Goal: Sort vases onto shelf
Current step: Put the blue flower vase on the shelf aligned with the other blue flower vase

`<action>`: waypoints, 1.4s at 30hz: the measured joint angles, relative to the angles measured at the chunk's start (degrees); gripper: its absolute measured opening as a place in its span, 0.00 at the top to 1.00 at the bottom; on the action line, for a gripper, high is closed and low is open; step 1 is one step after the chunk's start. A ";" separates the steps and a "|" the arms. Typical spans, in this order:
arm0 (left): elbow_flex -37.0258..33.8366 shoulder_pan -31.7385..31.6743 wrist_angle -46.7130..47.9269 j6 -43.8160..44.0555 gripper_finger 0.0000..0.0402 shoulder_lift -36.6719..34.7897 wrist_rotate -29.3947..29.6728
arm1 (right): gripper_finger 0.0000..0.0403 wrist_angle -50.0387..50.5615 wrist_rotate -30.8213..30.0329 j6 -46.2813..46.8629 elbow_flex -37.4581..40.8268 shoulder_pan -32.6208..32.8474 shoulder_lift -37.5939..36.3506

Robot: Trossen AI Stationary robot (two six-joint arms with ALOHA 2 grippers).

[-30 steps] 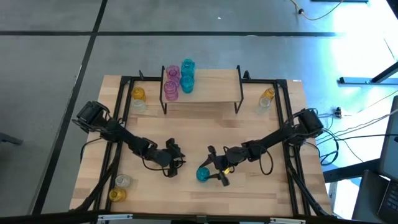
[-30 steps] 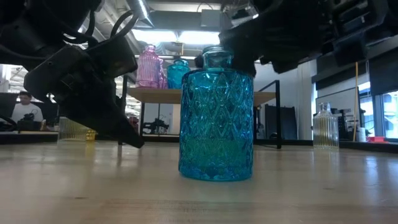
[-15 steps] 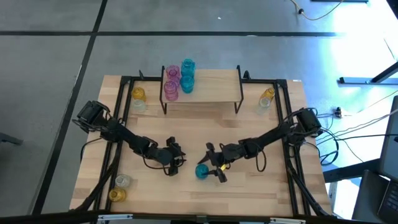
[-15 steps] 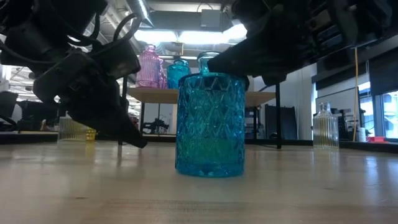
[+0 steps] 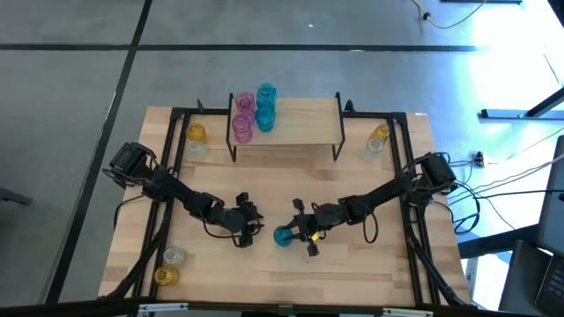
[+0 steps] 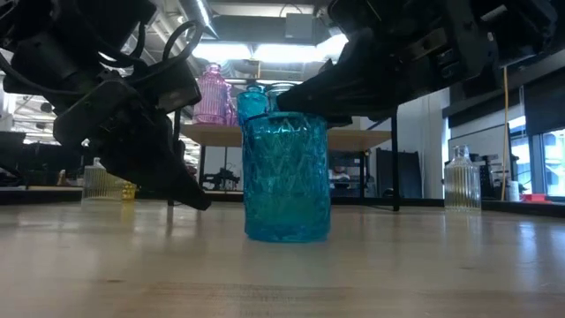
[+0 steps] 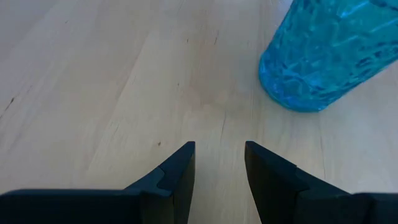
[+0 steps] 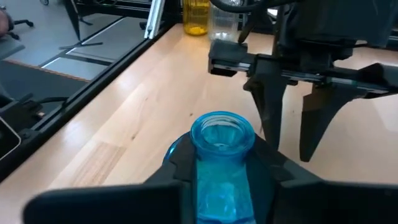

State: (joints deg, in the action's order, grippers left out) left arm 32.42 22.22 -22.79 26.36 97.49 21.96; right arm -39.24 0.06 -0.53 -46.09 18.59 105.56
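While I stand & watch, the right gripper (image 8: 221,163) has pulled its two fingers in around the neck of the blue vase (image 6: 285,177), w/ one finger on each side. A sec ago those fingers stood wide beside the vase; now they hug it, so it looks like a grip, tho I can't be sure it's tight yet. That vase has slid a bit toward the left arm too, and it stands upright on the table (image 5: 370,264), near the front, in the middle. It's not lifted yet. I think that means the pick-up part is about done & the carry to the shelf comes next. Just beside it, the left gripper (image 7: 219,163) waits low over the wood, fingers partly open w/ nothing between them. It hasn't moved. Farther back is the shelf (image 5: 304,119), w/ two pink vases (image 5: 243,123) & two blue vases (image 5: 265,106) bunched at its left end, so lots of room is left on the board. More yellow & clear vases sit at the table corners.
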 joint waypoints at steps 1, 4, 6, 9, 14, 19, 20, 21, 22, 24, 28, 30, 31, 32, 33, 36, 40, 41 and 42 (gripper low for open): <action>0.00 0.01 0.00 -0.01 0.67 0.00 0.00 | 0.85 -0.04 -0.31 -0.17 0.00 0.02 0.00; 0.00 0.02 0.00 -0.03 0.67 0.00 0.00 | 0.84 0.03 -1.12 -1.21 0.00 0.02 -0.02; 0.00 0.02 0.00 -0.05 0.67 0.00 0.00 | 0.81 0.11 -1.94 -1.26 0.00 0.02 -0.02; 0.00 0.02 0.00 -0.40 0.67 0.00 0.02 | 0.78 0.17 -2.65 -1.28 0.00 0.01 -0.02; 0.00 0.02 0.00 -1.49 0.67 0.00 0.00 | 0.81 1.33 -3.09 -2.54 0.08 0.02 -0.98; 0.01 0.62 0.53 -3.71 0.67 -1.58 -0.50 | 0.81 5.17 -7.18 -3.12 0.20 0.08 -3.80; 0.02 0.96 0.75 -4.52 0.67 -2.10 -0.53 | 0.81 5.84 -7.90 -3.11 0.20 0.08 -4.51; 0.02 1.42 1.11 -5.40 0.67 -2.68 -0.54 | 0.80 6.18 -8.57 -3.11 0.18 0.08 -5.03; 0.02 1.88 1.07 -6.09 0.67 -3.21 -0.51 | 0.80 6.60 -9.34 -3.13 0.13 0.00 -5.50; 0.04 2.80 1.16 -7.37 0.67 -4.39 -0.35 | 0.80 8.15 -9.98 -3.22 0.14 -0.33 -6.22; 0.04 4.50 1.17 -9.57 0.67 -7.29 -0.05 | 0.80 8.97 -9.97 -3.24 0.15 -1.59 -7.64; 0.02 5.44 1.40 -10.53 0.67 -8.93 0.12 | 0.80 9.23 -9.90 -3.41 0.15 -2.56 -8.60; 0.02 5.84 1.22 -10.94 0.67 -9.68 0.28 | 0.80 9.54 -9.72 -3.92 0.15 -3.22 -9.14; 0.02 6.21 1.18 -11.61 0.67 -10.29 0.52 | 0.80 9.60 -9.56 -4.43 0.15 -3.92 -9.70; 0.02 6.57 1.16 -11.90 0.67 -10.71 0.85 | 0.80 9.40 -9.47 -4.98 0.15 -4.72 -10.32; 0.02 7.52 1.17 -12.99 0.67 -11.43 2.60 | 0.80 9.44 -9.42 -7.10 -0.54 -7.27 -12.13; 0.02 8.07 1.41 -13.21 0.67 -11.41 5.95 | 0.80 9.46 -9.15 -10.22 -2.80 -10.82 -13.43; 0.02 8.01 1.35 -13.03 0.67 -11.41 6.05 | 0.80 9.47 -8.96 -11.23 -3.55 -11.71 -13.46; 0.02 7.82 1.31 -12.62 0.67 -11.41 6.05 | 0.80 9.51 -8.37 -12.14 -4.33 -12.59 -13.46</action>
State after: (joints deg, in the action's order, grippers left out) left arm 32.45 30.04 -21.47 13.74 86.08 28.01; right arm -29.74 -8.32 -12.67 -50.41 6.00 92.09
